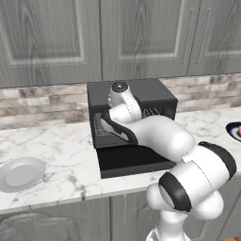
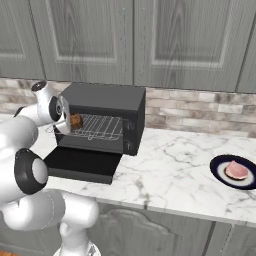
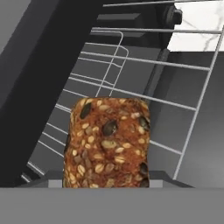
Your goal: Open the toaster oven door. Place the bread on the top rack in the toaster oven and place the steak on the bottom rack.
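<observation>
Hand view, bread (image 3: 107, 142) between claw tips, top rack (image 3: 148, 78) behind

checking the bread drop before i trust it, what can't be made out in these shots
- Gripper fingers: in the hand view they show on both sides of the bread, but how firm the grip is cannot be told.
- Rack contact: whether the bread rests on the top rack; right base view too small.
- Oven interior: in the left base view the arm hides it.
- Steak: in the left base view the right edge cuts off its plate.

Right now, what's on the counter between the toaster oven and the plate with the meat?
Nothing; in the right base view, bare marble counter runs from the toaster oven to the blue plate holding the steak.
</observation>
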Robot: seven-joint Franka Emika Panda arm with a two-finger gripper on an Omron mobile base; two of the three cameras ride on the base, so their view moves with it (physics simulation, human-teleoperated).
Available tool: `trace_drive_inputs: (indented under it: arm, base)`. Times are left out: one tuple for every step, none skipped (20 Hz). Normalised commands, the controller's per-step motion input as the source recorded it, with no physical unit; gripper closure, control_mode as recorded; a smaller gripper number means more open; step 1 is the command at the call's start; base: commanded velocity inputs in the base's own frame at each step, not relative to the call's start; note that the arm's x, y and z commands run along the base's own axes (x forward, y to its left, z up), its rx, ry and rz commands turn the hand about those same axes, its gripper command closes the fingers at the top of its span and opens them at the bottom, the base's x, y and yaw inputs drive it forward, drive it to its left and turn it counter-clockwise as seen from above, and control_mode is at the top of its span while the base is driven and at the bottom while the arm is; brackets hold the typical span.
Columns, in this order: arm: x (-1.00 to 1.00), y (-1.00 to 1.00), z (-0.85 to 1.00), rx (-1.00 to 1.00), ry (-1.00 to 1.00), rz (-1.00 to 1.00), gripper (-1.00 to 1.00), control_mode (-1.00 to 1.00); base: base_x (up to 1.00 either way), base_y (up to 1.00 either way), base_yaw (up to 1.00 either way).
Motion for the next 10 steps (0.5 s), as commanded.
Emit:
trace_drive_inputs:
  arm:
    - [0.01, -0.06, -0.28, 0.09, 0.00, -0.02, 1.00, -1.00]
    - [0.00, -0.02, -0.31, 0.08, 0.00, 0.00, 1.00, -1.00]
    - [-0.01, 0.00, -0.37, 0.07, 0.00, 0.00, 1.00, -1.00]
    - [-0.08, 0.00, -0.34, 0.06, 0.00, 0.00, -1.00, -1.00]
    - [-0.16, 0.00, -0.26, 0.05, 0.00, 0.00, -1.00, -1.00]
    - [-0.09, 0.00, -0.10, 0.05, 0.00, 0.00, -1.00, -1.00]
    - [-0.11, 0.00, 0.00, 0.06, -0.01, 0.00, -1.00, -1.00]
    - [0.00, 0.00, 0.00, 0.06, -0.02, 0.00, -1.00, -1.00]
    - [0.00, 0.00, 0.06, 0.06, -0.02, 0.00, -1.00, -1.00]
    - [0.00, 0.00, 0.07, 0.06, 0.00, 0.00, -1.00, -1.00]
  base:
    - [0.00, 0.00, 0.00]
    - [0.00, 0.00, 0.00]
    - [0.00, 0.00, 0.00]
    - [0.00, 0.00, 0.00]
    - [0.00, 0.00, 0.00]
    - [0.00, 0.00, 0.00]
    - [0.00, 0.00, 0.00]
    - [0.00, 0.00, 0.00]
    - [0.00, 0.00, 0.00]
    - [0.00, 0.00, 0.00]
